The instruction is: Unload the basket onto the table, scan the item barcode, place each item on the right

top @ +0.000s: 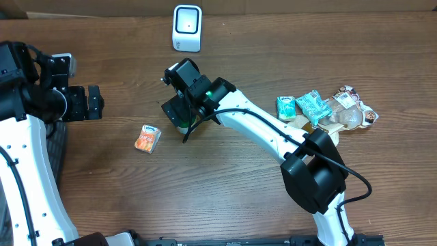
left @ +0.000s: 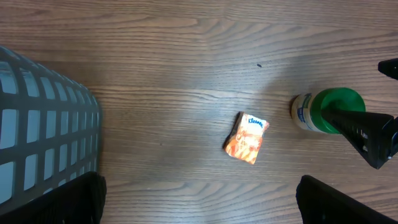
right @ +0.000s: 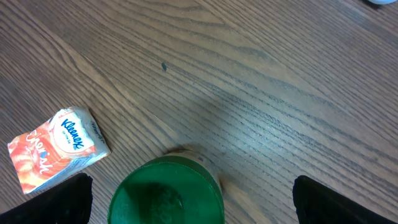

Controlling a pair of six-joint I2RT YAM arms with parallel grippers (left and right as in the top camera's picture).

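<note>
Green-capped bottle cut off below (label unreadable); right tool spread wide.

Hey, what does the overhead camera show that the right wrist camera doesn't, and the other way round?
Overhead only: the whole scanner (the wrist view has at most a white sliver at its top corner), the packet pile, both arms and the left pincer.
Right wrist only: most of the bottle's green cap, between the fingers of the open right pincer. From overhead, that pincer hides most of it.
Both: the tissue pack and the wooden table.
</note>
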